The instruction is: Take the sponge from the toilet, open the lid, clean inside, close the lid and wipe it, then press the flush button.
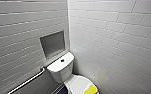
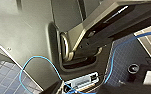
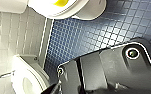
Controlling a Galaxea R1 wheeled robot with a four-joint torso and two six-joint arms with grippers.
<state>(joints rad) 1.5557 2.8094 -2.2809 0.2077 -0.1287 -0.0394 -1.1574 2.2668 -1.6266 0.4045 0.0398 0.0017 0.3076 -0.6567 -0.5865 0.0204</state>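
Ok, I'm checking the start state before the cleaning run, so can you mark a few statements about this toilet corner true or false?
1. The bright yellow two-lobed soft sponge lies on the closed white oval plastic lid. True.
2. The small round dark flush button is set in the tiled wall. False: it sits on the flat tank top of the white glossy ceramic toilet.
3. A long metal grab bar runs along the wall to the left of the toilet in the head view. True.
4. The floor is laid with large white tiles. False: the small-tiled blue floor shows in the right wrist view.
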